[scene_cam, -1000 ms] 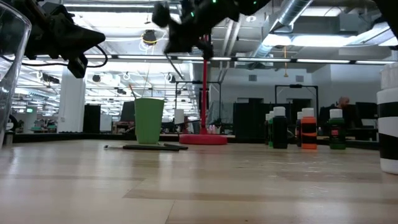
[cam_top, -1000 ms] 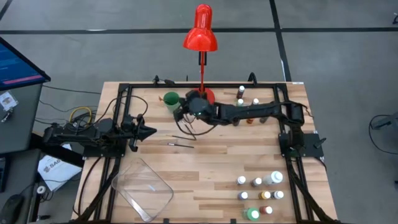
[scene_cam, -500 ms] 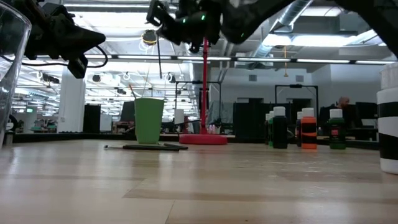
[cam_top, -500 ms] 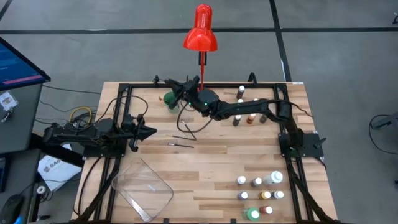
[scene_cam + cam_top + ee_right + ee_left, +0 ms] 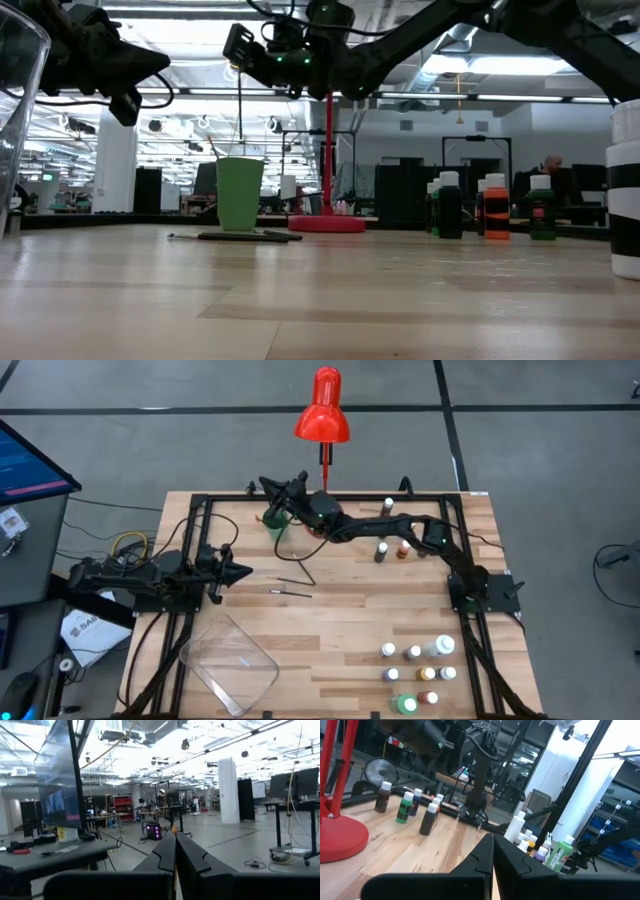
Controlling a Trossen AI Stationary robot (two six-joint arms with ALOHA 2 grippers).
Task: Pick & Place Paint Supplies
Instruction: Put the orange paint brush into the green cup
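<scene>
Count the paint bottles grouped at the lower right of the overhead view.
8 paint bottles: three in the row farthest from the table edge, three in the middle row, and two nearest the edge, the larger green bottle among them. None seems hidden there.

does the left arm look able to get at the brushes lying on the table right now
Probably yes. The left gripper is shut and points toward the brushes, with bare table between them. The right gripper is up by the green cup, clear of that path.
</scene>
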